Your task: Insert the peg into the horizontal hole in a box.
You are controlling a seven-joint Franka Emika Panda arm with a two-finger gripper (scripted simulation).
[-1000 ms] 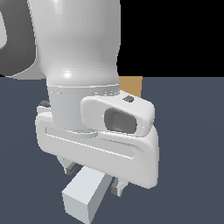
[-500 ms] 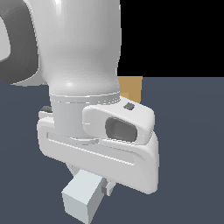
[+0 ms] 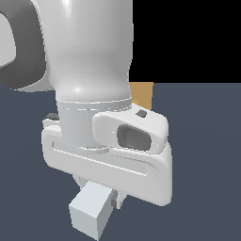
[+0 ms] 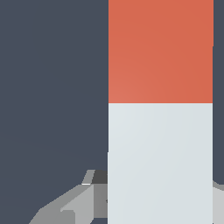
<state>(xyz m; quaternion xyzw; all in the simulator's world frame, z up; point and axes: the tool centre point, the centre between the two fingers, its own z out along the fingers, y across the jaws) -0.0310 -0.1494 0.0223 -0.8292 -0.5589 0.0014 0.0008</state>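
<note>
Filling most of the exterior view, the white Panda arm [image 3: 89, 52] stood close to the camera, its wrist housing and broad hand body blocking nearly everything behind. Under that hand body the gripper [image 3: 96, 197] was clenched on the peg [image 3: 89, 214], whose pale grey-white end stuck out towards the camera, low in the frame. A dark finger [image 3: 117, 198] showed pressed against the side of the bar facing the exterior view's right; the opposite finger was mostly hidden behind the peg and the hand.

Only a small corner of the tan-brown box [image 3: 142, 95] appeared, peeking out past the arm on the exterior view's right, at the line where the dark grey-blue floor [image 3: 202, 141] met the black background. The box sat well beyond the gripper, farther from the camera. Its hole was hidden by the arm, so the position of the opening against the peg could not be told.

In the wrist view the peg [image 4: 160, 162] ran the whole height of the picture as a wide bar, pale grey-white over the portion nearest the gripper and red-orange [image 4: 160, 50] over the far portion, with a sharp straight boundary between the two colours. A grey fingertip [image 4: 72, 208] edged the bar's side
</note>
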